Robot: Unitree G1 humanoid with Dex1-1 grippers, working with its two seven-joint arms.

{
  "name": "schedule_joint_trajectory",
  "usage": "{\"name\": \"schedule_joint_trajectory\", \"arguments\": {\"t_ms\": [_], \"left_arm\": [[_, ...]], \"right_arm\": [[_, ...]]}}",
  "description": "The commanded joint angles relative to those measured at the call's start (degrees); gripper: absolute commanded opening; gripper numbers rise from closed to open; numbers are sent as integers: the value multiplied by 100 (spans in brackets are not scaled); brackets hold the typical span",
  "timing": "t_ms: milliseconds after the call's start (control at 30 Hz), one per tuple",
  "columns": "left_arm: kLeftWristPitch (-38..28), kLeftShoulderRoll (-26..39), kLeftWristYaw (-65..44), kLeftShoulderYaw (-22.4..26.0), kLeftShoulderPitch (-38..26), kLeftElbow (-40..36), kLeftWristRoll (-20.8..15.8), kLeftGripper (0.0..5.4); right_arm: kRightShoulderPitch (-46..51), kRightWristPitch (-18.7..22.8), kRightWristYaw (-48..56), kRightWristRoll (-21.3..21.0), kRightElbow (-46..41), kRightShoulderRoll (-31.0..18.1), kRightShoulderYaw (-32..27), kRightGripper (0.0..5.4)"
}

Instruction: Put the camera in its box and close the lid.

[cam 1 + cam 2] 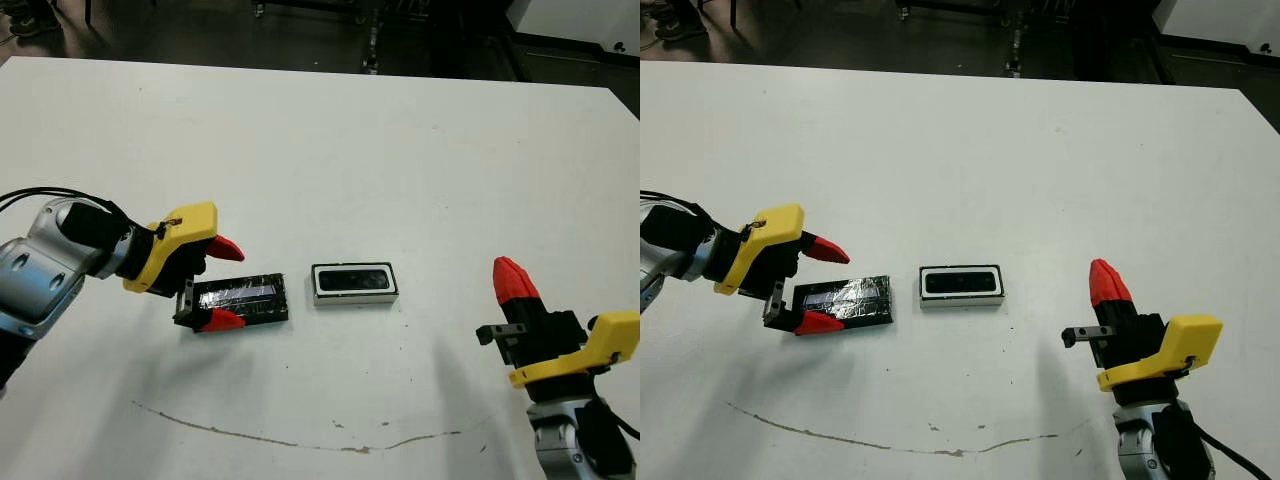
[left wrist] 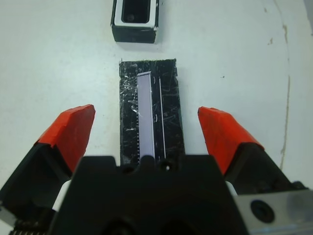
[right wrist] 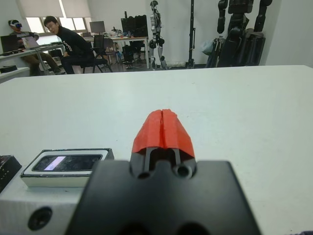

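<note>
The lid (image 1: 243, 298), a glossy black rectangle with a silvery stripe, lies flat on the white table. My left gripper (image 1: 225, 284) is open and straddles the lid's left end, one red finger on each side, neither touching it. Just right of the lid sits the box (image 1: 318, 284), white-rimmed, with the black camera (image 1: 352, 279) lying inside it. The left wrist view shows the lid (image 2: 149, 112) between the fingertips (image 2: 73, 128) and the box (image 2: 135, 33) beyond. My right gripper (image 1: 510, 278) is shut on nothing, off to the right of the box (image 3: 34, 171).
A thin brown scratch line (image 1: 300, 440) runs across the table near its front edge. The table's far edge (image 1: 320, 72) borders a dark floor. Beyond the table, the right wrist view shows seated people (image 3: 68, 46) at desks and standing robots (image 3: 234, 29).
</note>
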Motion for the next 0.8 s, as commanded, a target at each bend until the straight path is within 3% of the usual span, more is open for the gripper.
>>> {"name": "schedule_joint_trajectory", "arguments": {"t_ms": [33,800], "left_arm": [[-16,14,-76,-69,-77,82,98,540],[145,63,333,-63,200,-305,422,540]], "right_arm": [[48,-32,-9,-15,-24,-82,-8,1],[29,42,3,82,-5,-81,-3,1]]}}
